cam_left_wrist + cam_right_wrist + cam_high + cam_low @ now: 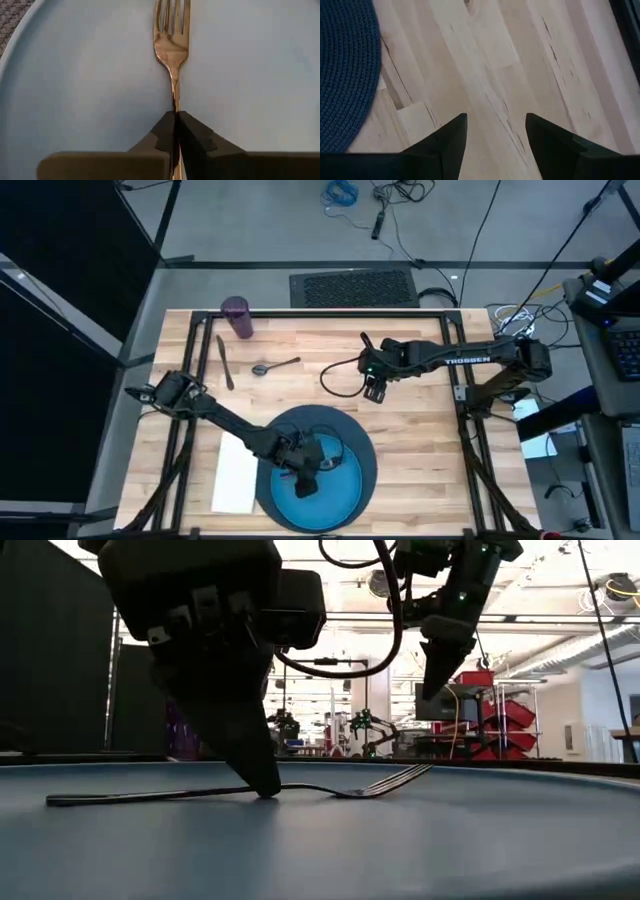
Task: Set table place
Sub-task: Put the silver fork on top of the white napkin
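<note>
A metal fork point(171, 47) lies on the bright blue plate point(345, 502), which sits on the dark slate-blue round mat point(368, 452) at the table's near middle. My left gripper point(175, 117) stands over the plate, shut on the fork's handle. A white napkin point(236, 476) lies flat left of the mat. A knife point(225, 362), a spoon point(274, 366) and a purple cup point(237, 317) rest at the far left. My right gripper point(375, 391) hangs open above bare wood point(490, 75), right of centre, with nothing between its fingers. My left gripper pinches the fork's handle point(174, 102) between its two fingers, a little behind the neck, about midway along the fork point(300, 787). The fingers point(255, 765) come down from above. The fork stays level on the plate, with its handle end point(60, 801) and tines point(405, 776) free on either side.
Thin black frame bars point(192, 370) run along the table's left and right sides. Open wood lies between the mat and the far edge. A black cable point(340, 375) loops off my right arm over the table's middle.
</note>
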